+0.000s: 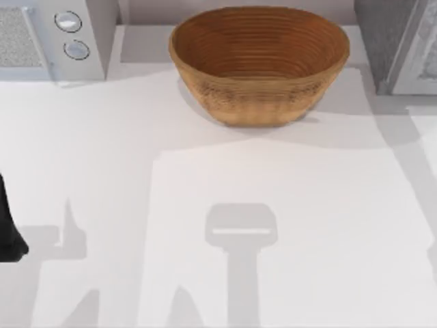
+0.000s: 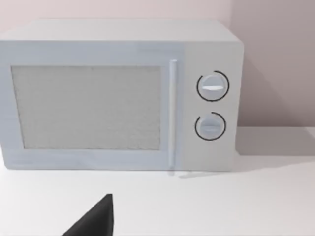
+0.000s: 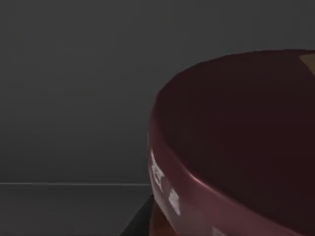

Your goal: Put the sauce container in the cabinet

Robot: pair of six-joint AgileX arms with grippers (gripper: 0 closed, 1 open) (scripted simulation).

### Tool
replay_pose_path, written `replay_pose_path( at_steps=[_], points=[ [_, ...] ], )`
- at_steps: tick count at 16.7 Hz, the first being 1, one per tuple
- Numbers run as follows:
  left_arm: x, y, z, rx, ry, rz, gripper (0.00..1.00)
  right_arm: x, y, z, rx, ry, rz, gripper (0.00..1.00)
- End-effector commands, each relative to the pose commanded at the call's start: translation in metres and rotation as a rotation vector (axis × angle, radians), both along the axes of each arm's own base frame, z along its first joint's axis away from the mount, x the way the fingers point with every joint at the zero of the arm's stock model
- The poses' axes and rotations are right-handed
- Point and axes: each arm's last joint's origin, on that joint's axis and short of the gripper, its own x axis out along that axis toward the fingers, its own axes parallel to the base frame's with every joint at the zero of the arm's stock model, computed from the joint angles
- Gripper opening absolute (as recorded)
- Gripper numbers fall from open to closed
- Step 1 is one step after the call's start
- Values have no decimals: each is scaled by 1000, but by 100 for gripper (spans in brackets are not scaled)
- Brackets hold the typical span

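The sauce container's dark maroon lid (image 3: 236, 147) looms very close in the right wrist view, with a corner of orange label at the frame's edge. Behind it are a plain dark grey wall (image 3: 74, 93) and a floor line, so it is in a shaded grey space. A black part of my right gripper (image 3: 140, 221) shows just below the lid. The cabinet (image 1: 382, 34) stands at the table's back right, speckled dark-grey side toward the basket and pale framed front beside it. My left gripper (image 1: 8, 236) is parked at the left edge, a black tip of the left gripper (image 2: 96, 221) showing.
A large woven basket (image 1: 259, 102) sits at the back middle, just left of the cabinet. A white microwave (image 1: 54, 37) with two round knobs stands at the back left, and the microwave (image 2: 118, 93) faces the left wrist camera. White tabletop (image 1: 239, 273) spreads in front.
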Motion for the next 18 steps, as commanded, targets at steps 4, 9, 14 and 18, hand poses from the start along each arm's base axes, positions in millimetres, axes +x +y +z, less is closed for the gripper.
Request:
replay_pose_path(
  at_steps=[4,9,14,18],
  points=[
    [0,0,0,0,0,0,100,61,3,-15,3,17,2,0],
    [0,0,0,0,0,0,100,93,-3,-20,9,-10,6,0],
    [0,0,0,0,0,0,100,93,-3,-20,9,-10,6,15],
    [0,0,0,0,0,0,100,93,-3,-20,9,-10,6,45]
  ],
)
